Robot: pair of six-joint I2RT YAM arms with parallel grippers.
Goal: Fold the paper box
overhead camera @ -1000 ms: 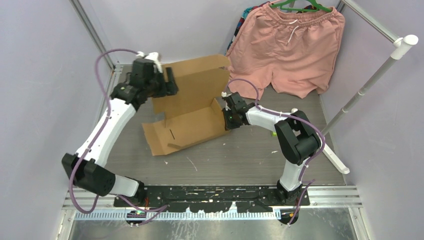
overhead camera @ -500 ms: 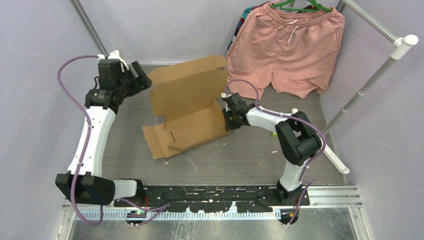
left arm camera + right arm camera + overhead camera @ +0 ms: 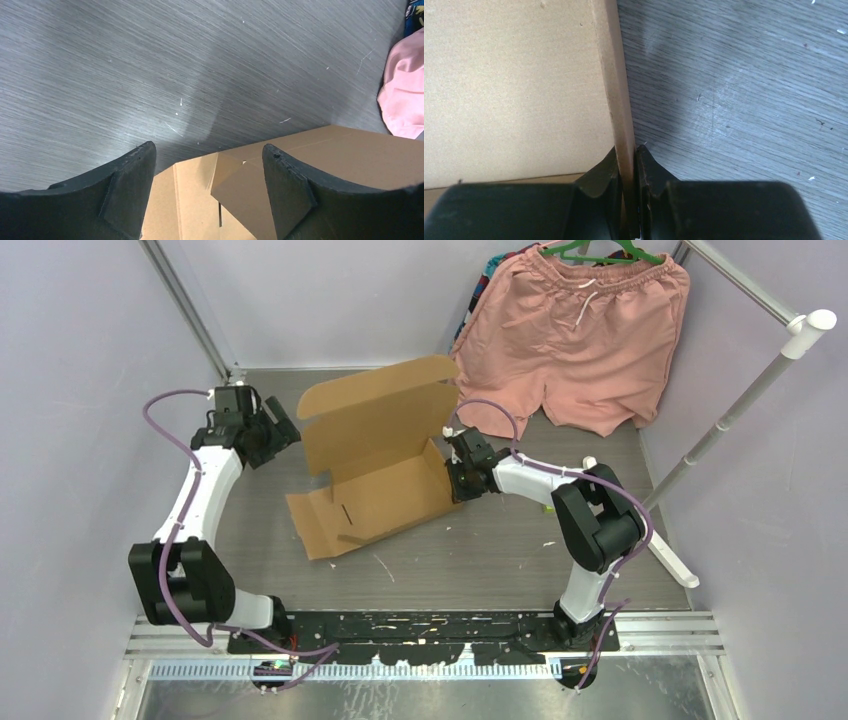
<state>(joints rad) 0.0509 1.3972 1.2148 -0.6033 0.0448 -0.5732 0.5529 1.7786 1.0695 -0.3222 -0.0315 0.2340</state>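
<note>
One paper box (image 3: 385,465) lies half-formed between the two arms. It is plain brown corrugated board, matte, with clean die-cut edges and a rounded corner on its tall upright panel. Its base panel lies flat on the table (image 3: 480,550), and a notched flap spreads toward the near left.

The right jaws are clamped on the box's right side wall. In the right wrist view the thin cut edge of the board runs straight between the two black fingers (image 3: 599,177), which press on it from both sides. The smooth inner face of the box lies to their left and bare table to their right.

The left jaws stand apart and hold nothing. Their two dark, wedge-shaped fingers (image 3: 127,192) frame a folded corner of cardboard that touches neither of them. Ahead of them stretches open table — grey, with a brushed grain, fine scratches and white flecks.

The left arm (image 3: 205,490) sits close to the left enclosure wall. The right arm (image 3: 540,478) has clear table behind and beside it.

One pair of pink shorts (image 3: 575,340) — soft, creased cloth — hangs beyond the right jaws, close behind the box's upright panel.
</note>
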